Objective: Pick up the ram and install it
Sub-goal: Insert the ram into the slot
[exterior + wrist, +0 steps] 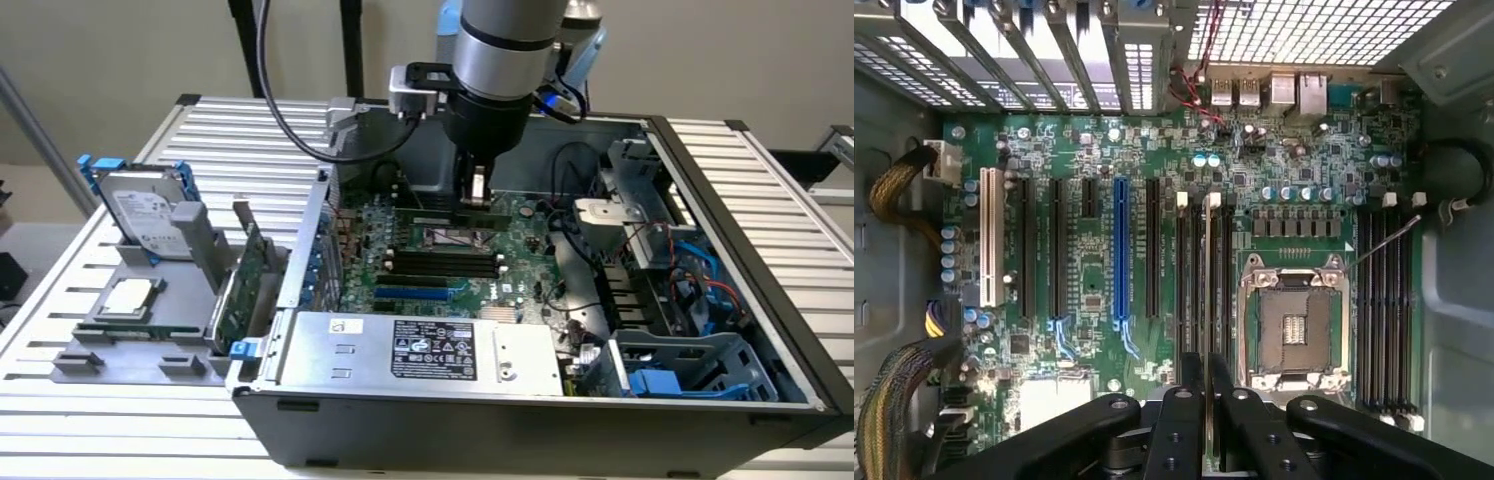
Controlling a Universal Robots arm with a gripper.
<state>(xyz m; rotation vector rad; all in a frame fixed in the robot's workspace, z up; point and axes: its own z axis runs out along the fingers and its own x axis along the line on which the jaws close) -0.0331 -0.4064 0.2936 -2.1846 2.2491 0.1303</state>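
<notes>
- At the near edge of the open computer case [534,425], the grey power supply [427,350] covers the front of the motherboard [367,280].
- Outside the case, off its wall on the exterior view's left, a grey tray [80,362] carries a large green expansion card [240,290] and a square silver processor [127,297]. Neither is part of this step.
- Further in lies a bank of black memory slots [434,262], long axes parallel to the case's near edge. It sits between the empty processor socket [447,237] and the blue expansion slot [420,293].
- The ram [447,215] hangs over the middle of the motherboard, clamped in the gripper [474,195]. The jaws are drawn narrow onto its flat faces.
- In the wrist view the ram [1207,280] appears edge-on, a thin pale line running straight out from the gripper [1207,365]. It lies along one slot of the bank [1199,290] beside the socket [1292,325].
- So the stick's long axis already matches the slots and it sits directly below the jaws. I judge it lined up, though whether it touches the slot I cannot tell.
- Farthest back is the case's solid grey wall [1304,30].
</notes>
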